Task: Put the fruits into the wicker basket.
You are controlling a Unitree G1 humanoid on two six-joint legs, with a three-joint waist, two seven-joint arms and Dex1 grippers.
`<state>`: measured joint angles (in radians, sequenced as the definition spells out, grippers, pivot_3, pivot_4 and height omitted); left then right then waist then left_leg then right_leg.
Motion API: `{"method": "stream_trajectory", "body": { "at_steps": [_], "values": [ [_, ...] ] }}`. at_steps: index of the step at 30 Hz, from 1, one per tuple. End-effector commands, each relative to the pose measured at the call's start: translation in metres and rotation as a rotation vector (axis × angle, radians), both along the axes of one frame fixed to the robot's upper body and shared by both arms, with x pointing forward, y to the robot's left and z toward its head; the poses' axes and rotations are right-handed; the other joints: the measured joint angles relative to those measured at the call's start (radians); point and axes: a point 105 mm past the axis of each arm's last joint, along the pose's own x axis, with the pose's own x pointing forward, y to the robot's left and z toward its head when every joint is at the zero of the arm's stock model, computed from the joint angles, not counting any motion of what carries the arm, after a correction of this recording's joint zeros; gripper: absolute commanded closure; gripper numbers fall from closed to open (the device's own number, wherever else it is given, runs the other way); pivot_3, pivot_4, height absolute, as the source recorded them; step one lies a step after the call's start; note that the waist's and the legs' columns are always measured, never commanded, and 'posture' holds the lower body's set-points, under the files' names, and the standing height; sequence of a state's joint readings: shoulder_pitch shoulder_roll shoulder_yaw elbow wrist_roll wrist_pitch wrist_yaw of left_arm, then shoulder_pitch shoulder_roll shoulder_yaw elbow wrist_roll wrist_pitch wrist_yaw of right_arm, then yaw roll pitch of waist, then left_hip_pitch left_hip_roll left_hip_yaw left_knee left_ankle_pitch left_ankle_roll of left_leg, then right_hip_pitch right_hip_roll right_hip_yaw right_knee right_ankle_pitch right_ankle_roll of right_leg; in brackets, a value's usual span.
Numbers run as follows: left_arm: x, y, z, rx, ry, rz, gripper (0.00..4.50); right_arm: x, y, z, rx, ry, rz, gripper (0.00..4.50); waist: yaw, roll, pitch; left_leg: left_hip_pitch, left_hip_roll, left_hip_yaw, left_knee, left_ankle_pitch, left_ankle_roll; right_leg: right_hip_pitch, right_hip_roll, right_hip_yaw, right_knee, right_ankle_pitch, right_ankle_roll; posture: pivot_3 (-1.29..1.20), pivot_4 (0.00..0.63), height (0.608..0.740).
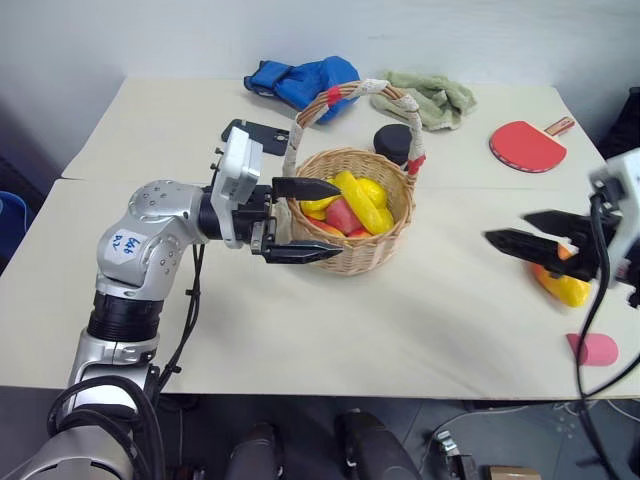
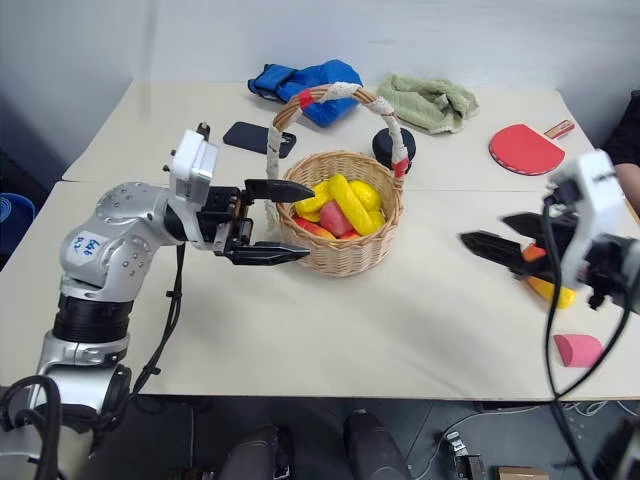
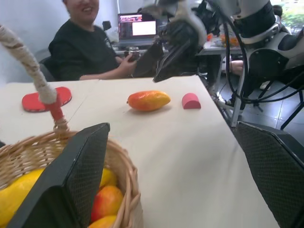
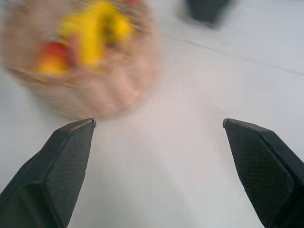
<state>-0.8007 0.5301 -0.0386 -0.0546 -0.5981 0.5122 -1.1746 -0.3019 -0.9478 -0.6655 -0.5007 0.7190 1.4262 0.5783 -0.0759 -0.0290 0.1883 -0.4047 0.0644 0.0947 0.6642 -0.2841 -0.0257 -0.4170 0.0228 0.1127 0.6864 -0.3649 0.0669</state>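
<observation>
The wicker basket (image 1: 352, 262) stands mid-table with a yellow banana (image 1: 362, 200), a red peach (image 1: 342, 215) and other yellow fruit inside. My left gripper (image 1: 312, 221) is open and empty. One of its fingers is over the basket's left rim and the other is outside the near wall. An orange-yellow mango (image 1: 562, 287) lies on the table to the right, also visible in the left wrist view (image 3: 148, 100). My right gripper (image 1: 506, 228) hovers open and empty just above and left of the mango, partly hiding it. Its wrist view shows wide-spread fingers (image 4: 71, 161) over bare table.
A pink block (image 1: 592, 349) lies near the front right edge. At the back of the table are a red paddle (image 1: 527, 146), a green towel (image 1: 428, 96), a blue cloth (image 1: 301, 80), a black phone (image 1: 256, 135) and a black round object (image 1: 392, 143). A person (image 3: 90, 47) sits beyond the right end.
</observation>
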Motion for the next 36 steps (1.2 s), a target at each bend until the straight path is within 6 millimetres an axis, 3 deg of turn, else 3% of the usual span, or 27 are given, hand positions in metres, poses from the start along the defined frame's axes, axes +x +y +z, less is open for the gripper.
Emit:
{"method": "stream_trajectory", "body": {
  "at_steps": [1, 3, 8, 12, 18, 25, 29, 30, 32, 36],
  "values": [
    [-0.014, -0.007, 0.008, -0.016, -0.038, -0.063, 0.00, -0.018, -0.046, -0.001, -0.064, -0.067, -0.222, 0.02, -0.002, 0.000, 0.000, 0.001, 0.000, 0.000, 0.000, 0.000, 0.000, 0.001, 0.001, 0.000, -0.001, 0.000, 0.000, 0.00, 0.150, 0.740],
    [-0.018, -0.009, 0.006, -0.017, -0.033, -0.076, 0.00, -0.024, -0.067, -0.016, -0.131, -0.041, -0.302, 0.02, -0.002, 0.000, 0.000, 0.002, 0.001, -0.002, -0.001, 0.000, -0.001, 0.004, 0.002, 0.000, -0.003, 0.000, 0.000, 0.00, 0.150, 0.740],
    [-0.019, -0.010, 0.004, -0.013, -0.027, -0.064, 0.00, -0.009, -0.090, -0.034, -0.253, -0.009, -0.328, 0.02, -0.011, 0.000, 0.000, 0.009, 0.000, 0.001, -0.001, 0.000, -0.001, 0.010, 0.002, 0.004, -0.003, 0.000, 0.000, 0.00, 0.150, 0.740],
    [-0.022, -0.009, 0.007, -0.017, -0.033, -0.049, 0.00, 0.013, -0.097, -0.054, -0.249, 0.032, -0.282, 0.02, -0.010, 0.000, 0.000, 0.018, 0.000, 0.001, -0.003, 0.000, -0.001, 0.019, 0.003, 0.004, -0.007, 0.000, 0.000, 0.00, 0.150, 0.740],
    [-0.021, -0.005, 0.009, -0.015, -0.038, -0.008, 0.00, 0.045, -0.104, -0.073, -0.137, 0.042, -0.298, 0.02, -0.006, 0.001, 0.000, 0.019, 0.000, 0.001, -0.003, 0.000, 0.000, 0.021, 0.003, 0.004, -0.008, 0.000, 0.000, 0.00, 0.150, 0.740],
    [-0.019, 0.000, 0.011, -0.003, -0.049, 0.029, 0.00, 0.066, -0.107, -0.094, -0.009, 0.107, -0.315, 0.02, -0.007, 0.001, 0.000, 0.019, 0.000, 0.001, -0.003, 0.000, 0.000, 0.021, 0.003, 0.003, -0.009, 0.000, 0.000, 0.00, 0.150, 0.740],
    [-0.017, 0.003, 0.013, 0.002, -0.056, 0.047, 0.00, 0.070, -0.107, -0.092, 0.011, 0.086, -0.308, 0.92, -0.006, 0.001, 0.000, 0.019, 0.000, 0.001, -0.003, 0.000, 0.000, 0.021, 0.003, 0.003, -0.009, 0.000, 0.000, 0.00, 0.150, 0.740],
    [-0.016, 0.005, 0.014, 0.004, -0.057, 0.057, 0.00, 0.070, -0.104, -0.087, 0.031, 0.066, -0.288, 1.20, -0.006, 0.001, 0.000, 0.019, 0.000, 0.001, -0.003, 0.000, 0.000, 0.021, 0.003, 0.003, -0.009, 0.000, 0.000, 0.00, 0.150, 0.740],
    [-0.014, 0.009, 0.014, 0.003, -0.053, 0.081, 0.00, 0.068, -0.088, -0.072, 0.069, 0.012, -0.195, 1.30, -0.006, 0.001, 0.000, 0.019, 0.001, 0.001, -0.003, 0.000, 0.000, 0.021, 0.003, 0.003, -0.009, 0.000, 0.000, 0.00, 0.150, 0.740],
    [-0.007, 0.022, 0.010, -0.006, -0.013, 0.152, 0.00, 0.040, -0.007, -0.031, 0.215, -0.063, 0.243, 1.30, -0.010, 0.003, 0.000, 0.019, 0.001, 0.000, -0.004, -0.001, -0.001, 0.021, 0.003, 0.002, -0.009, 0.000, 0.000, 0.00, 0.150, 0.740]
  ]
}}
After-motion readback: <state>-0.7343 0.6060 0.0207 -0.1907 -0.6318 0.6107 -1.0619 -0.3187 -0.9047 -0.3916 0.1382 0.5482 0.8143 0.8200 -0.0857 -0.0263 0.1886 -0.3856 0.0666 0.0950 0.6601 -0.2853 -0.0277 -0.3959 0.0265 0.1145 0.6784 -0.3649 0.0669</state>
